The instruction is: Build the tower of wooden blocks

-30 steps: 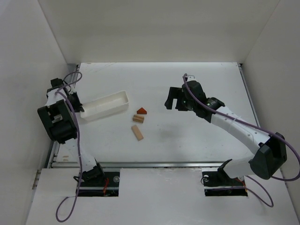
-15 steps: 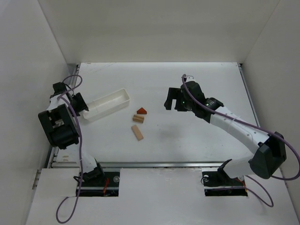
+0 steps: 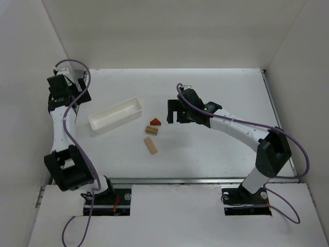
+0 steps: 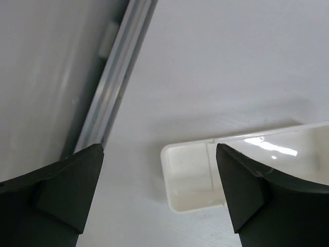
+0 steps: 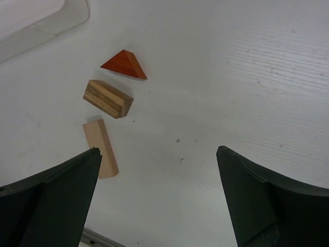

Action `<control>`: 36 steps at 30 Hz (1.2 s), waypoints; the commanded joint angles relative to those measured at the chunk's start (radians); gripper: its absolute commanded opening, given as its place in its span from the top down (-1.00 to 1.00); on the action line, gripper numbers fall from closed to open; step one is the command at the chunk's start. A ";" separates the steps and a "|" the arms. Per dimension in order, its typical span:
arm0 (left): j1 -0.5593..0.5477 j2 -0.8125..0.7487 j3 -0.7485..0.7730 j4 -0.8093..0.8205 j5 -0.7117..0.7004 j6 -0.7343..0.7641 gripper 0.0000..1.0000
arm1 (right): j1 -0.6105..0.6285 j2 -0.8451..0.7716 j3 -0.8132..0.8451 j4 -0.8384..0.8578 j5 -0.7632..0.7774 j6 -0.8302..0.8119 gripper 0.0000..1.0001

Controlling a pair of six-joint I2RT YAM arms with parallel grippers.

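Left gripper (image 4: 158, 149), which you've pulled back from the white tray (image 3: 115, 115), gapes empty. Right of the tray, the red triangular piece (image 5: 125, 64), striped block (image 5: 108, 98) and pale bar (image 5: 100, 148) lie unstacked, close together. Your right gripper (image 5: 157, 150), wide open and empty, has shifted left toward them.

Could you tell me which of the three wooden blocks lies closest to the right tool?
The reddish-brown triangular block; the striped short block and pale long block lie farther from the right tool.

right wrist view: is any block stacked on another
No, the red triangular block, the striped block and the pale block each lie directly on the table, none on top of another.
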 commanded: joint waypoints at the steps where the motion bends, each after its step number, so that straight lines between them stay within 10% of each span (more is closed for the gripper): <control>1: -0.067 -0.150 -0.006 0.079 0.010 0.114 -0.80 | 0.031 0.020 0.073 0.006 -0.011 0.020 -1.00; 13: -0.143 -0.168 0.025 -0.007 0.204 0.200 -0.86 | 0.326 0.278 0.209 -0.059 0.019 -0.285 -0.94; 26: -0.152 -0.187 -0.056 -0.026 0.161 0.211 -0.86 | 0.362 0.486 0.344 -0.121 0.153 -0.299 -0.85; 36: -0.152 -0.207 -0.066 -0.035 0.161 0.220 -0.86 | 0.351 0.507 0.354 -0.096 0.088 -0.321 -0.22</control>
